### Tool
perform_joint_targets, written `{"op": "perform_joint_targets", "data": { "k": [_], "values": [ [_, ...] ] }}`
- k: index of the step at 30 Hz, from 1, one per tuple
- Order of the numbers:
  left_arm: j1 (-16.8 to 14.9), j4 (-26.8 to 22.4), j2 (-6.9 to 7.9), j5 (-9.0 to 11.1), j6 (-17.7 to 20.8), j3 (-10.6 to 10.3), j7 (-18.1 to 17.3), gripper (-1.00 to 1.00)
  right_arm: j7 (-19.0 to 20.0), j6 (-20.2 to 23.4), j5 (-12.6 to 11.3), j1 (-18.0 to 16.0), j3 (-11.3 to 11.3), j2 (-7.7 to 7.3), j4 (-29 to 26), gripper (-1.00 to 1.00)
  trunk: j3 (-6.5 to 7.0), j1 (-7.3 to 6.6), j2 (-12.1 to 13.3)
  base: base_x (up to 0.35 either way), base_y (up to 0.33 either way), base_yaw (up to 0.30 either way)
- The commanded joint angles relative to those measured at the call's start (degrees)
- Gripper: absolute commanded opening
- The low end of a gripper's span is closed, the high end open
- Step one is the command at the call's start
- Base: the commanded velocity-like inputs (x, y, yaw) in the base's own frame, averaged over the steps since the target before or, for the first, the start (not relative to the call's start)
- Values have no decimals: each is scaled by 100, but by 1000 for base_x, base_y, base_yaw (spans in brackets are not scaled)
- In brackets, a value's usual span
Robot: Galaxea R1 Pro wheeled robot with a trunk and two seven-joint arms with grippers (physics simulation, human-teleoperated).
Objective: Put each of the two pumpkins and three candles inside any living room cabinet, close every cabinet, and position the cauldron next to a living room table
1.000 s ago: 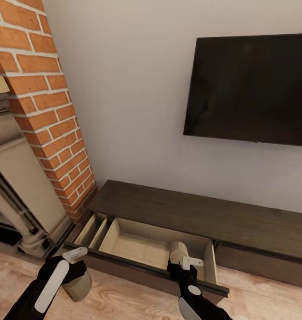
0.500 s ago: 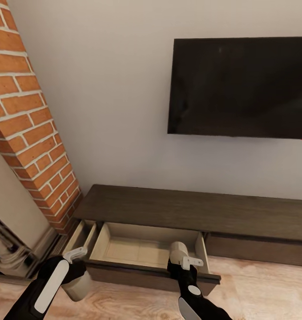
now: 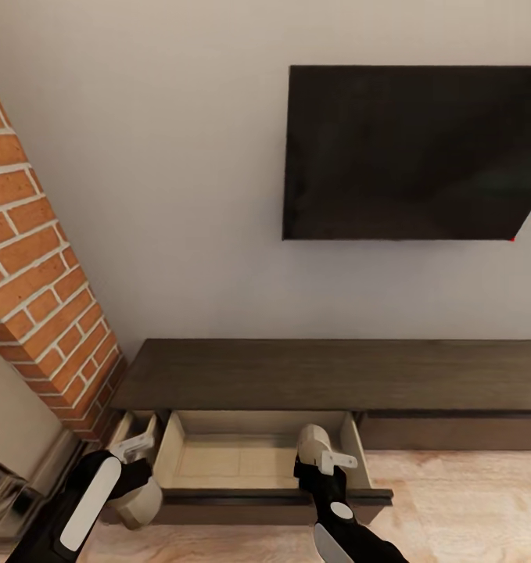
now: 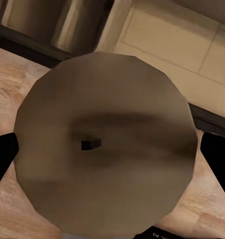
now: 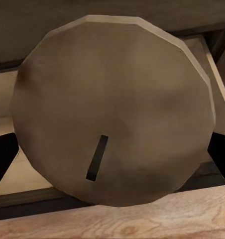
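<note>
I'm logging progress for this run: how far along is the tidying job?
Done: one cabinet drawer stands open, nothing visible in it yet. In hand: the left end effector holds one candle, the right end effector another candle, both near that drawer. Left: placing these, the third candle, both pumpkins, closing up, the cauldron.

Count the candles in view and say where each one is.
2: one candle in the left gripper, one candle in the right gripper over the open drawer. Any third is out of view.
</note>
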Motion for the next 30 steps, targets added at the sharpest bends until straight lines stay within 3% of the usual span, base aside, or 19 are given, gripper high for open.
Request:
{"op": "perform_joint_targets", "data": {
  "k": [1, 10, 30],
  "values": [
    [-4, -7, 7, 55, 4, -16, 58, -100, -32, -50, -56, -8, 33, -3, -1, -100, -5, 2, -3, 192, 214, -8],
    [-4, -57, 5, 60, 4, -2, 62, -100, -32, -42, -56, -8, 33, -3, -2, -100, -5, 2, -3, 83, 80, 143],
    [-4, -70, -19, 55, 4, -28, 66, -100, -32, -33, -57, -8, 33, -3, 3, -100, 354, -437, 799, 1, 1, 5]
  ]
}}
